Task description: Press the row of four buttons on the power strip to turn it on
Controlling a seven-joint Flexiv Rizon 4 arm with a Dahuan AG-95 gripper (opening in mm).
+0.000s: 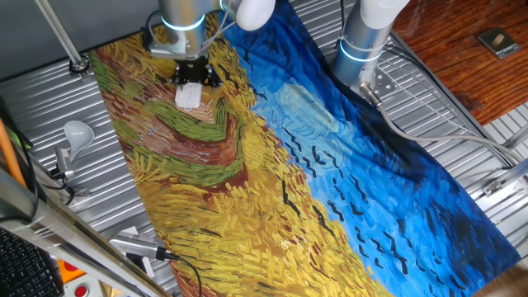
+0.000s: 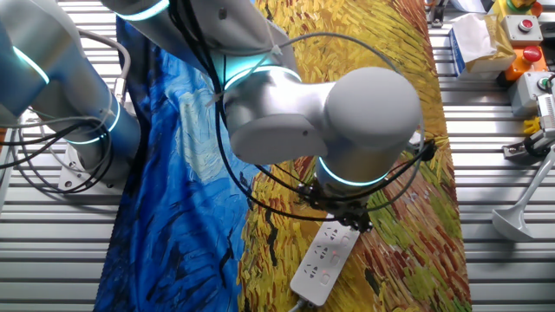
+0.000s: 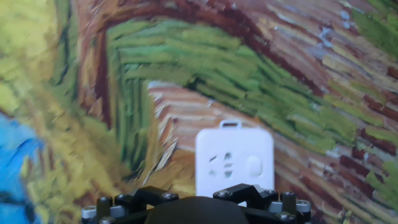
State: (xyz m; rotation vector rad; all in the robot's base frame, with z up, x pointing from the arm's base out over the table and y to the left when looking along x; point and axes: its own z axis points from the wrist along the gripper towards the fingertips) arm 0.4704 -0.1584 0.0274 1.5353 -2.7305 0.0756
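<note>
while over the power strip [image 2: 323, 256] | pincer [image 1: 190, 80] low | grip state unclear

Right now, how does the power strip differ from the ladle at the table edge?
The power strip is a flat rectangular bar lying on the painted cloth, directly under the tool; the ladle is rounded and sits off the cloth on the ribbed metal table, away from the arm. The strip's face shows socket holes; the ladle's is smooth. Both are white.

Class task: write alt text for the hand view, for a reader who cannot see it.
A white power strip lies end-on just beyond the robot's black pincer mount, showing one socket and one pale button. It rests on a painted cloth of green, brown and yellow strokes.
</note>
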